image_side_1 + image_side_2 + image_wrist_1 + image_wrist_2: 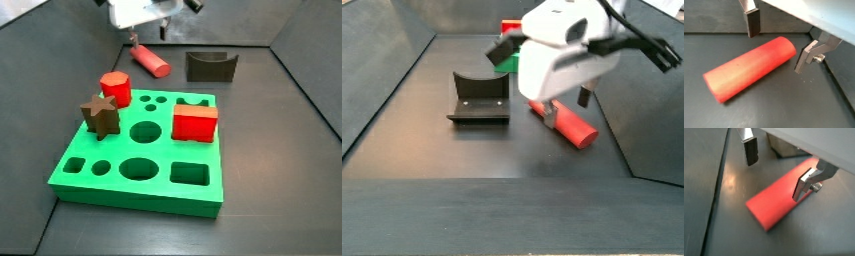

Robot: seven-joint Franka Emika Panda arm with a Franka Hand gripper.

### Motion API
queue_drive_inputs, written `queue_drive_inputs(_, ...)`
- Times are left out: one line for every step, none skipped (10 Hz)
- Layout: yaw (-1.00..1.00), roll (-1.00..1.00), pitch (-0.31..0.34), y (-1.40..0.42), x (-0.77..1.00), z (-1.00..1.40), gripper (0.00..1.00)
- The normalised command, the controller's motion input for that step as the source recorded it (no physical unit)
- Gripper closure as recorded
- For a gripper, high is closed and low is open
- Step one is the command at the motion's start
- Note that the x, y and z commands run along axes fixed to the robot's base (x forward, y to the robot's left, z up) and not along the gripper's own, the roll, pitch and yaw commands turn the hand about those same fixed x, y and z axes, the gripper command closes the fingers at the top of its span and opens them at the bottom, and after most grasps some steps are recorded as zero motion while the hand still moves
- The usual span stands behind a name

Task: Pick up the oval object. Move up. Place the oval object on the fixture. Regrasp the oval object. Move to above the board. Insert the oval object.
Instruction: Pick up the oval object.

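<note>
The oval object [751, 67] is a salmon-red rod lying flat on the dark floor, seen in both wrist views [777, 198] and both side views [150, 60] [569, 123]. My gripper [779, 42] hangs open just over one end of it. One finger [753, 22] stands on each side of the rod, and neither touches it. The dark fixture [210, 66] with its U-shaped notch stands a short way beside the rod [478, 97]. The green board [134, 172] lies nearer the front in a side view.
On the board stand a red cube [195, 122], a short red hexagonal peg [115, 88] and a brown star peg [99, 113]. Dark sloping walls [396, 70] enclose the floor on all sides.
</note>
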Motion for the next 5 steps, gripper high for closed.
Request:
queue_drive_inputs(-0.17,0.0,-0.079,0.2,-0.31,-0.32,0.0)
queue_drive_inputs(-0.25,0.0,-0.073,0.18,-0.28,-0.33,0.0)
queue_drive_inputs(-0.3,-0.01,-0.106,0.12,-0.23,-0.39,0.0)
queue_drive_inputs(-0.29,0.0,-0.121,0.05,-0.19,-0.44,0.0)
queue_drive_inputs(-0.23,0.0,-0.161,0.0,-0.17,-0.47,0.0)
